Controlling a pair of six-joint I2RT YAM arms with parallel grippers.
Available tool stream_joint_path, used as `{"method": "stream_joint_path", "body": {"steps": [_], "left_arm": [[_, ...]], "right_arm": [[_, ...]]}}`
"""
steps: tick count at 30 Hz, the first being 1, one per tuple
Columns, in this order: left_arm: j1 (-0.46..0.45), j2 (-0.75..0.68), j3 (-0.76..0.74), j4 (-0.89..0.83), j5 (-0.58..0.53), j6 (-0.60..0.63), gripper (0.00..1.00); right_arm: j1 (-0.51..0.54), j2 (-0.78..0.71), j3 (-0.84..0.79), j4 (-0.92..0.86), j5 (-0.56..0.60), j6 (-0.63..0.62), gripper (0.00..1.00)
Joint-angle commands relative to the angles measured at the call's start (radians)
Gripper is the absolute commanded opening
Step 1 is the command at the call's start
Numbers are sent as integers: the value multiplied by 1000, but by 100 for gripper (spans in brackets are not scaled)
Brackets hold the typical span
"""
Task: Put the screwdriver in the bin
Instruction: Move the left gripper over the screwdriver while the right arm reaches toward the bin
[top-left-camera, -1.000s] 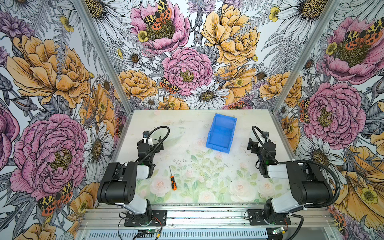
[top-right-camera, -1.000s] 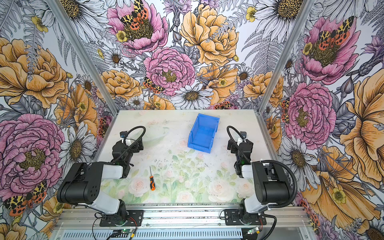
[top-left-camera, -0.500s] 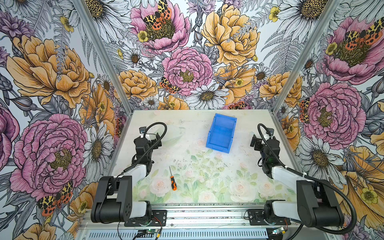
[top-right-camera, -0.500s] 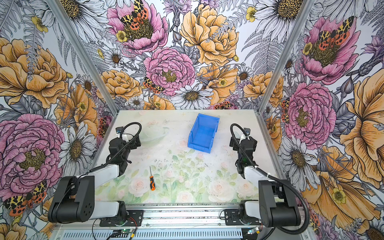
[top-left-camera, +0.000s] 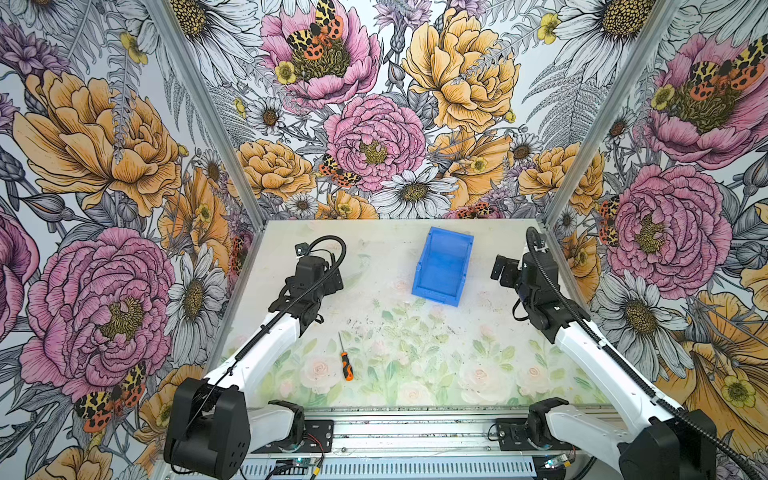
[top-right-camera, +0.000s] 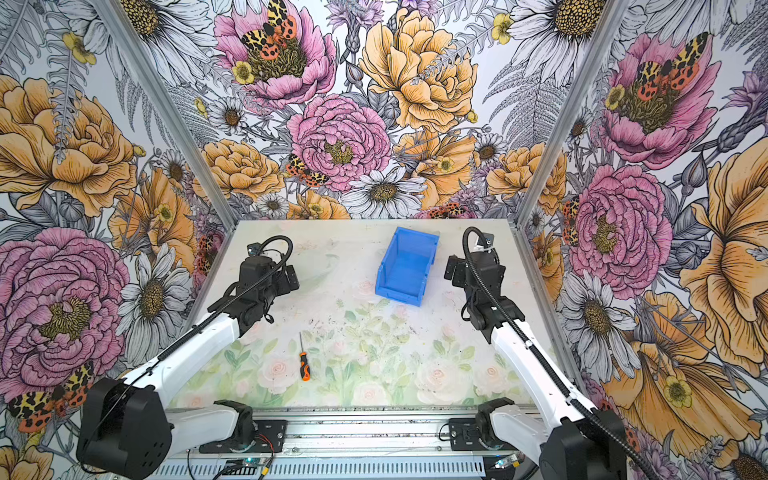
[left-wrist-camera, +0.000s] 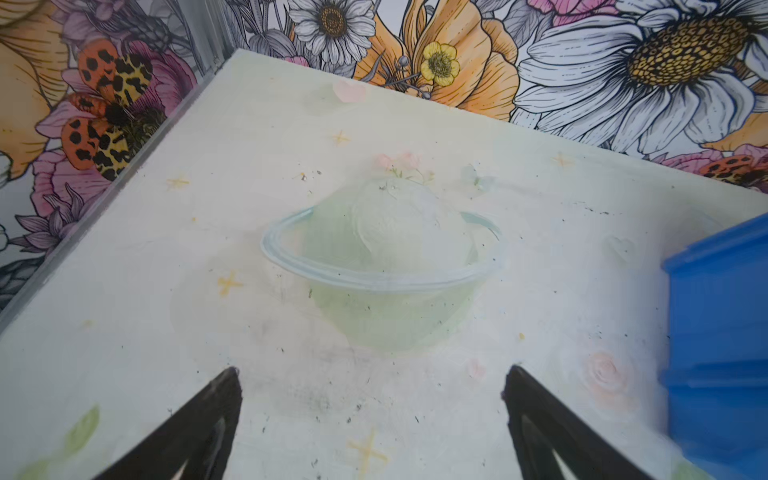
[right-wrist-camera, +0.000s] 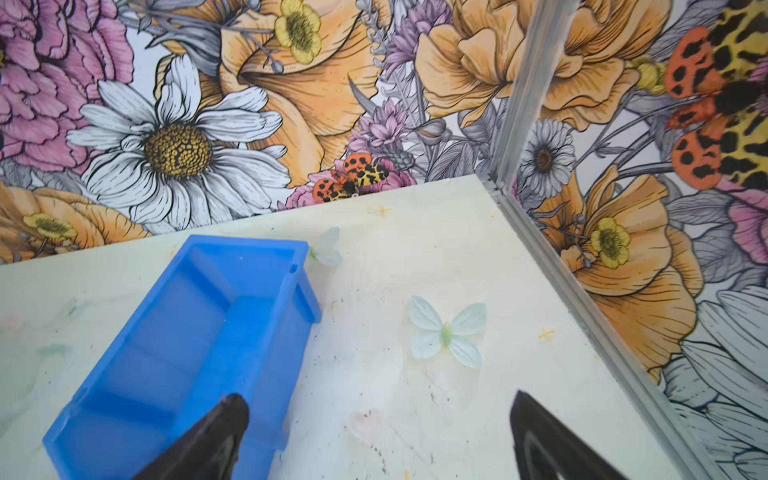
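Bin (top-left-camera: 441, 266): blue plastic, smooth, slight sheen. Screwdriver (top-left-camera: 346, 365): plastic-looking handle, bare metal shaft. Table (top-left-camera: 436, 357): matt printed top, scuffed, w/ dark specks. Corner posts (right-wrist-camera: 528, 83): pale matt metal.

Compare against one second ago: find both arms unfolded from the tucked pose. Locate the left elbow (top-left-camera: 208, 428) swung off the near corner of the table (top-left-camera: 436, 332) and lowered beside the front rail (top-left-camera: 415, 424). Locate the right elbow (top-left-camera: 665, 449) swung down likewise on its side. See the left forearm (top-left-camera: 266, 353) and the right forearm (top-left-camera: 590, 353) laid out long and slanted, no longer doubled back. Find the left gripper (top-left-camera: 332, 279) shifted slightly toward the far wall (top-left-camera: 374, 145) and toward the middle. Find the right gripper (top-left-camera: 505, 270) shifted slightly toward the far wall.
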Motion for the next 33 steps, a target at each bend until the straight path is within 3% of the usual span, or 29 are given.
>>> {"method": "stream_joint_path", "body": {"steps": [1,9,15,20,27,33], "left_arm": [[-33,-37,68,-245,34,-175,99],[-167,4,187,-583,52,-376,99],[-300,-5,131,-648,39,-530,99],[-386,-33,65,-685,43,-669,99],[-410,-33,-44,-685,104,-684,99],[-428,-14,-87,-675,112,-688,96]], "right_arm": [[44,21,86,-94,-111,-11,100],[202,31,153,-153,-296,-140,99],[287,39,131,-187,-329,-132,100],[319,40,129,-186,-425,-150,99],[352,44,99,-184,-605,-239,99],[360,45,73,-183,-621,-227,100]]}}
